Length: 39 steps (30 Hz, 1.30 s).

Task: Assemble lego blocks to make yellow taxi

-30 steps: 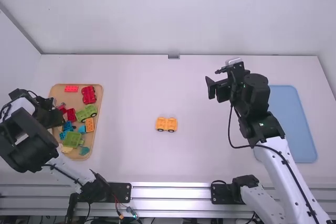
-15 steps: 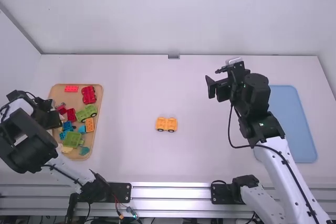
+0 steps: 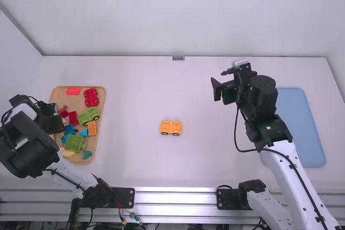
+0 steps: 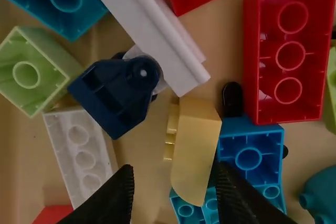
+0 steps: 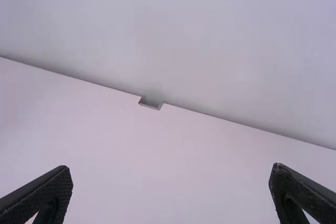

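Note:
The yellow-orange wheeled base point(image 3: 171, 127) stands alone mid-table. My left gripper point(image 3: 59, 123) is over the left side of the wooden tray point(image 3: 100, 133). In the left wrist view my left gripper point(image 4: 177, 194) is open above the bricks, its fingers holding nothing. A pale yellow sloped brick point(image 4: 197, 142) lies on its side by one fingertip, partly over a blue brick point(image 4: 249, 156). An orange brick point(image 3: 92, 128) lies in the tray. My right gripper point(image 3: 220, 81) is held over the table's right half; in the right wrist view the right gripper point(image 5: 171, 171) is wide open.
Red point(image 3: 91, 97), green point(image 3: 71, 143) and other loose bricks crowd the tray. In the left wrist view, a white bar point(image 4: 152, 30) and a dark blue piece point(image 4: 116, 94) lie close by. A blue tray point(image 3: 302, 127) is beyond the right arm.
My left gripper has shifted slightly toward the near side of the tray, its wrist turning a little. The right arm and the wheeled base have kept still.

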Available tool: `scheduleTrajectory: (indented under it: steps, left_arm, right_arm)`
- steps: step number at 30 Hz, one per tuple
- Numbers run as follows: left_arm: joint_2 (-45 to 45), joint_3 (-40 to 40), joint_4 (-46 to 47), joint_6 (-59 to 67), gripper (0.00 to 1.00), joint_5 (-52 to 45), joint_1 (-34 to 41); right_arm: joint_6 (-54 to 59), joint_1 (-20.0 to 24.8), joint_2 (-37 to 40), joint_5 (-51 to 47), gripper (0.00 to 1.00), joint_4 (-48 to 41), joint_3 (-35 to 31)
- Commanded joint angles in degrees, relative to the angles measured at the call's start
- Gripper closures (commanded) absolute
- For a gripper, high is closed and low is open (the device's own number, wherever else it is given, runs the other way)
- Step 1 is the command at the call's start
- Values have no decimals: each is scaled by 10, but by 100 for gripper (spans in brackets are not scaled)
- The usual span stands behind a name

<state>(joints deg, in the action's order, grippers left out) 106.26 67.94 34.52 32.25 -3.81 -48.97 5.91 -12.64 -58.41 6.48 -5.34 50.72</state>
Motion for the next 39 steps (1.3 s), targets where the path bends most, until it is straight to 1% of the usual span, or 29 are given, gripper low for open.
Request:
scheduleTrajectory:
  steps: [1, 9, 16, 20, 26, 29, 31, 32, 35, 37, 39]
  left_arm:
    - [3, -13, -5, 6, 60, 3, -3]
    - [3, -47, -50, 23, 60, -2, -1]
    - [3, -57, -64, 10, 60, -10, -5]
    - [4, -73, -94, 4, 60, -11, -5]
    - [4, -81, -110, 2, 59, -11, -5]
    - [4, -81, -108, 1, 62, -14, -5]
    - [4, -81, -108, -5, 64, -13, -4]
    - [4, -81, -108, -9, 67, -11, -5]
    - [4, -81, -105, -9, 70, -11, -5]
    - [4, -81, -104, -9, 68, -11, -5]
    - [4, -82, -107, -9, 60, -12, -5]
  right_arm:
    - [-1, -2, 8, 1, 1, 2, 21]
    - [-1, -2, 8, 2, 1, 3, 21]
    - [-1, -2, 8, 2, 2, 4, 21]
    - [-1, -2, 8, 2, 1, 4, 21]
    - [-1, -2, 8, 2, 1, 5, 21]
    - [-1, -3, 8, 2, 1, 7, 21]
    - [-1, -3, 8, 2, 1, 6, 21]
    - [-1, -3, 8, 2, 1, 6, 21]
    - [-1, -2, 8, 2, 1, 6, 21]
    - [-1, -2, 8, 2, 1, 6, 21]
    - [-1, -4, 8, 2, 1, 6, 21]
